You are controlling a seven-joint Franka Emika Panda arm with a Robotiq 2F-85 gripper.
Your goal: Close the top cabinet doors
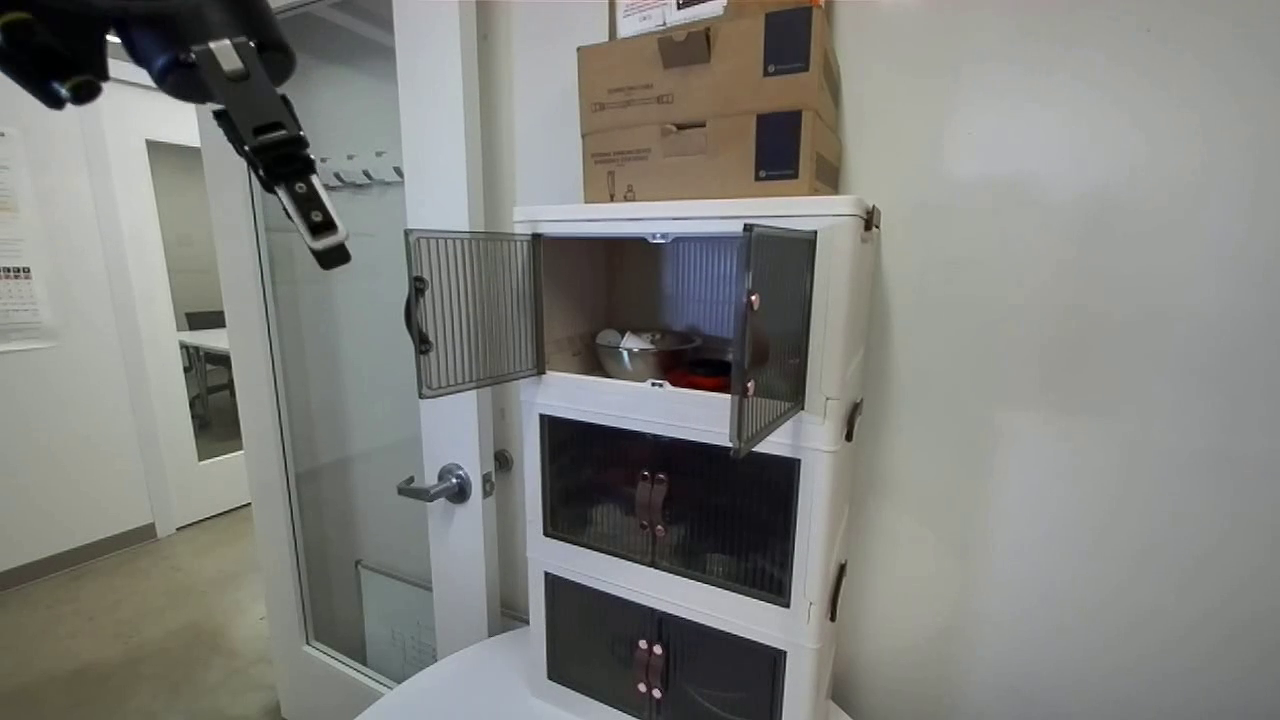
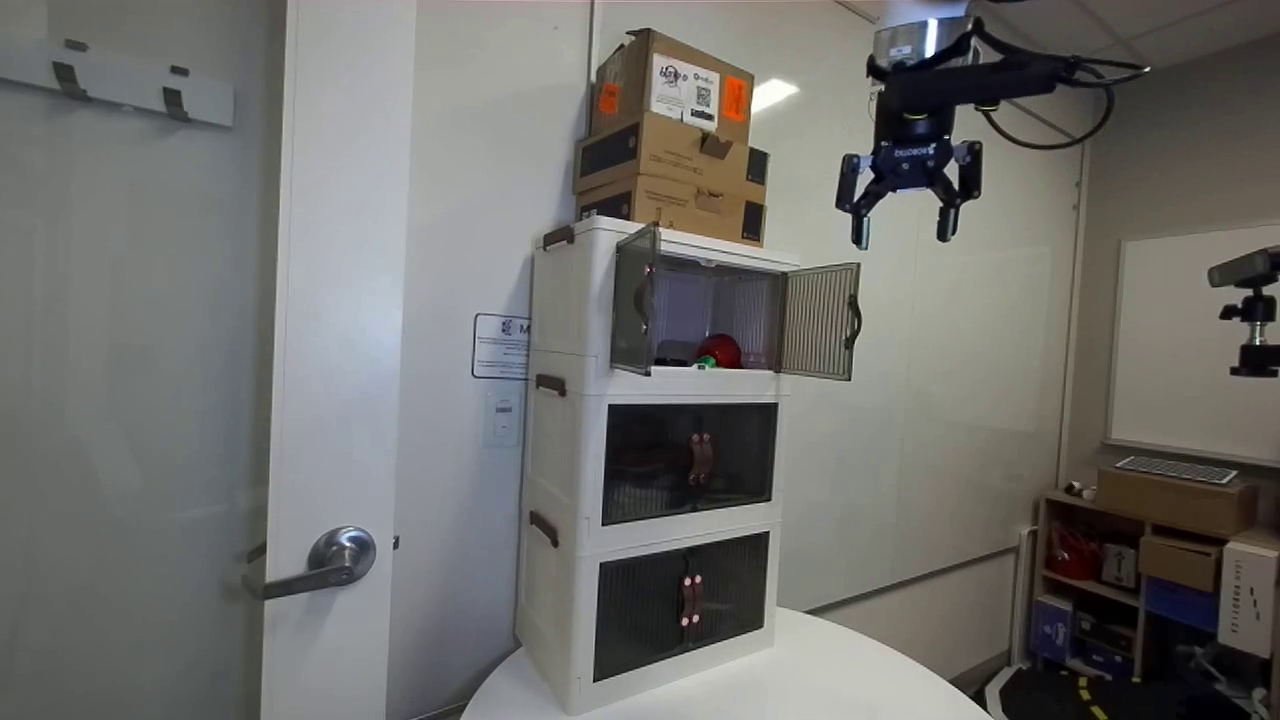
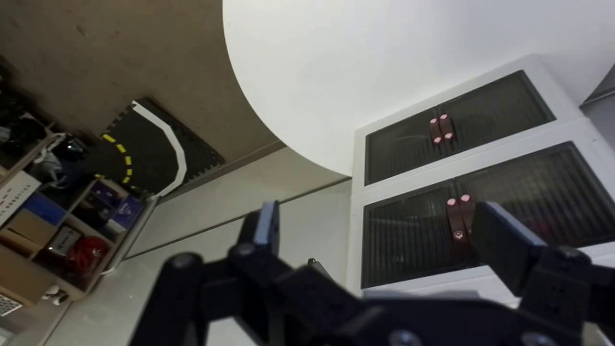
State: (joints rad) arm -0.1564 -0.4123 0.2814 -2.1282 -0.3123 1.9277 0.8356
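Note:
The top cabinet doors are smoked ribbed panels, both swung open from the white three-tier cabinet. In an exterior view one door [image 1: 475, 315] stands wide to the side and the other door [image 1: 777, 330] juts forward. Both doors also show in an exterior view, one [image 2: 633, 305] jutting forward and one [image 2: 820, 322] turned out. My gripper [image 2: 903, 236] is open and empty, held above and in front of the cabinet, apart from the doors. In the wrist view my gripper [image 3: 387, 228] has its fingers spread, and part of the shut lower doors is hidden behind it.
Cardboard boxes [image 1: 705, 150] are stacked on the cabinet. A metal bowl [image 1: 640, 358] and a red object [image 2: 720, 350] sit in the top compartment. The lower doors [image 2: 690, 463] are shut. A round white table [image 3: 307, 86] bears the cabinet. A glass room door [image 1: 345, 330] stands beside it.

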